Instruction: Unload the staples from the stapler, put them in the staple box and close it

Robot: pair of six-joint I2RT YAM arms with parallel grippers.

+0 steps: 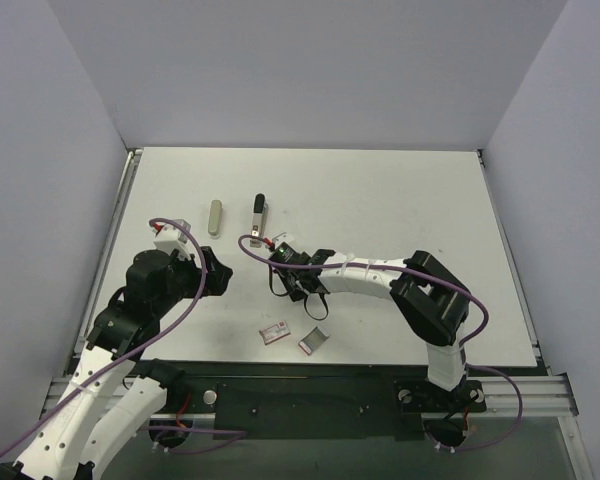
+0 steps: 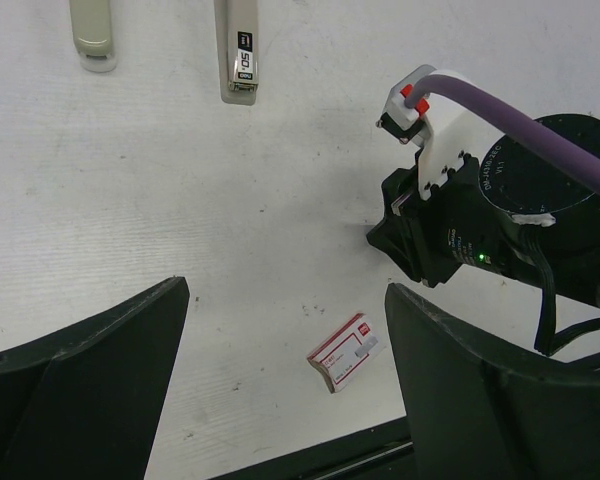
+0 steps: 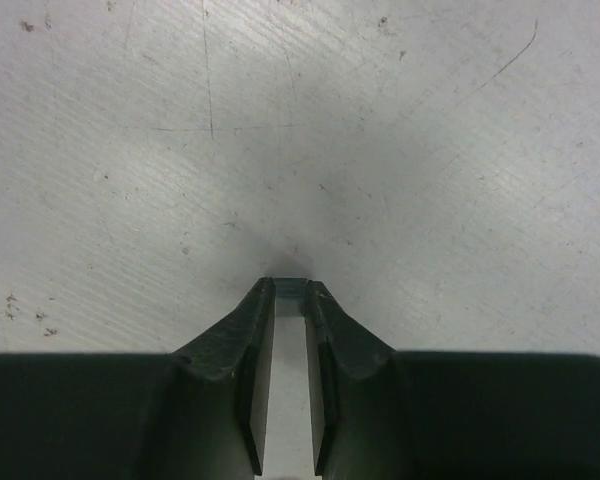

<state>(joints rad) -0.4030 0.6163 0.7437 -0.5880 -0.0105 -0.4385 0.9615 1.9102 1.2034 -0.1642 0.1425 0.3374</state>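
While the left gripper (image 2: 285, 300) hangs wide open over the table (image 1: 400, 200), the right gripper (image 3: 291, 286) has its jaws drawn to a narrow slit; whether the small grey bit at their tips is pinched cannot be told. The stapler (image 1: 259, 215) lies untouched just beyond, black tip far, right of a beige bar (image 1: 215, 217).

Slim grey-silver black-tipped stapler (image 1: 259, 218) flat on table (image 1: 400, 200).
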